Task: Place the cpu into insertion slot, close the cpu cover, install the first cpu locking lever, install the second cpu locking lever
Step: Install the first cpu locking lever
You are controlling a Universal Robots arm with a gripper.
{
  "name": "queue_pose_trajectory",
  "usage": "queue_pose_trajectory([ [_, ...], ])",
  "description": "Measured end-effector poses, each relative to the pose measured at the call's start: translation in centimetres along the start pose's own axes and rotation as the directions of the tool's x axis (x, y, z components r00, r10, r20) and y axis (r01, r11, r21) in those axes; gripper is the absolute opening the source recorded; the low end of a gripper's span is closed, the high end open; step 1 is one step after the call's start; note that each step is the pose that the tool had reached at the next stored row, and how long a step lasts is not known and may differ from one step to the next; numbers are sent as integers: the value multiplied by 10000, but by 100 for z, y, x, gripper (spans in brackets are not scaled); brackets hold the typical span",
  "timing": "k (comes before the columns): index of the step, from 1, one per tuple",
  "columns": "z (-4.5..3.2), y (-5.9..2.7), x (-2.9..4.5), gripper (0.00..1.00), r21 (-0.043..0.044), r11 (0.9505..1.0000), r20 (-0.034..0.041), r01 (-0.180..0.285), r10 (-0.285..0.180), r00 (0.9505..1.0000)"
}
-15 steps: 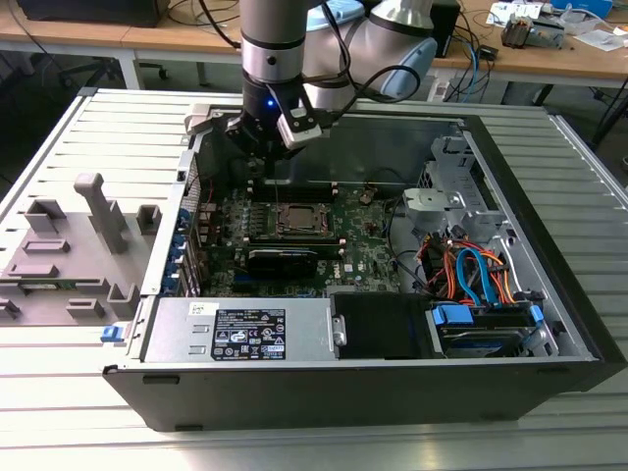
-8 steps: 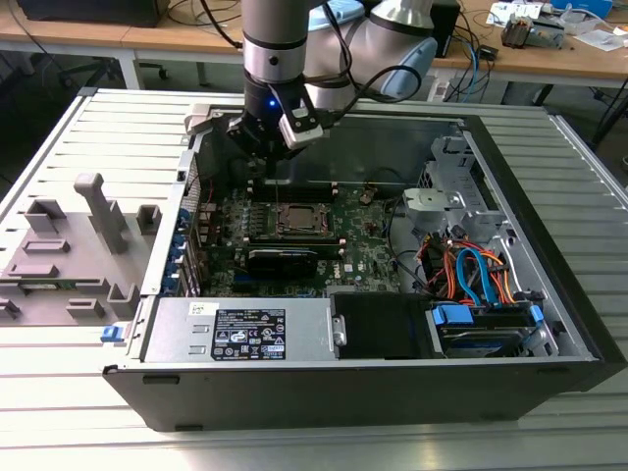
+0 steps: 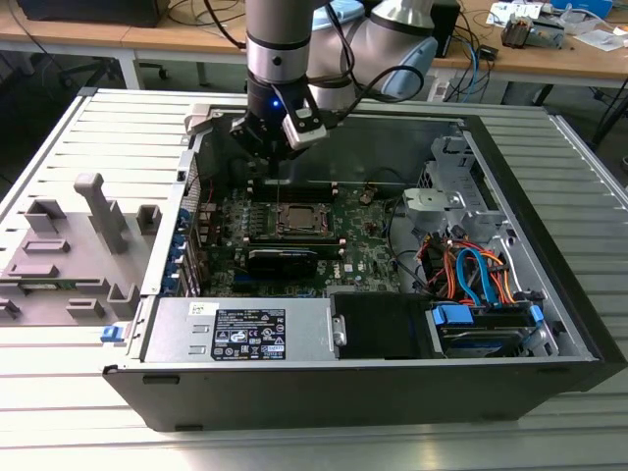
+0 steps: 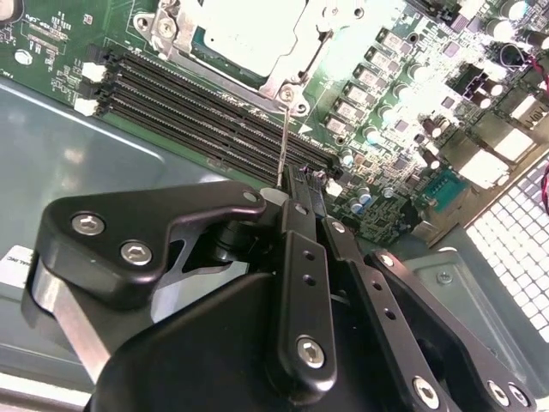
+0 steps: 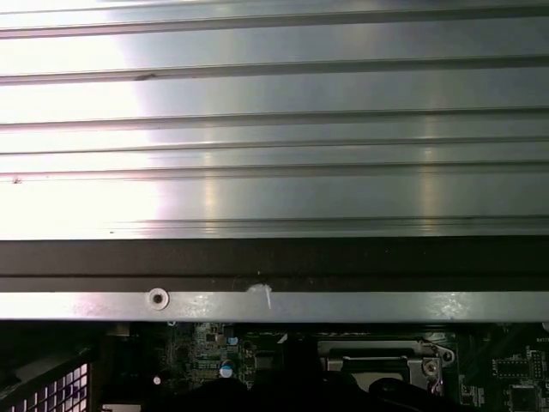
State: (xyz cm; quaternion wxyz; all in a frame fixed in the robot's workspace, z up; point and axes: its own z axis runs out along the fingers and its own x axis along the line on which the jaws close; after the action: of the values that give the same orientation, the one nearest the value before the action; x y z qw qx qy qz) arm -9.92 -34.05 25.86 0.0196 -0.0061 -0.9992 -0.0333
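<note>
Levers are the step in hand, it is judged; one cpu [image 3: 297, 217] is seen lying flat in the one insertion slot [image 3: 272, 226] on the green board, and one cpu cover [image 4: 287, 73] is laid down around it in the second wrist view; the end effector [image 4: 300, 182] is held just above the black memory slots [image 4: 206, 107], near the socket, with its fingers pressed together on one thin wire lever [image 4: 283, 142]; four memory slots are counted; next, a small careful push down and under a hook is likely called for.
</note>
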Motion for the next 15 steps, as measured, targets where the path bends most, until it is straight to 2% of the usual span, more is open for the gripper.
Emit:
queue_pose_trajectory([
  [7,0,0,-54,11,0,10000,-5,1,-1,10000],
  [15,2,1,-60,11,0,10000,-5,0,0,10000],
])
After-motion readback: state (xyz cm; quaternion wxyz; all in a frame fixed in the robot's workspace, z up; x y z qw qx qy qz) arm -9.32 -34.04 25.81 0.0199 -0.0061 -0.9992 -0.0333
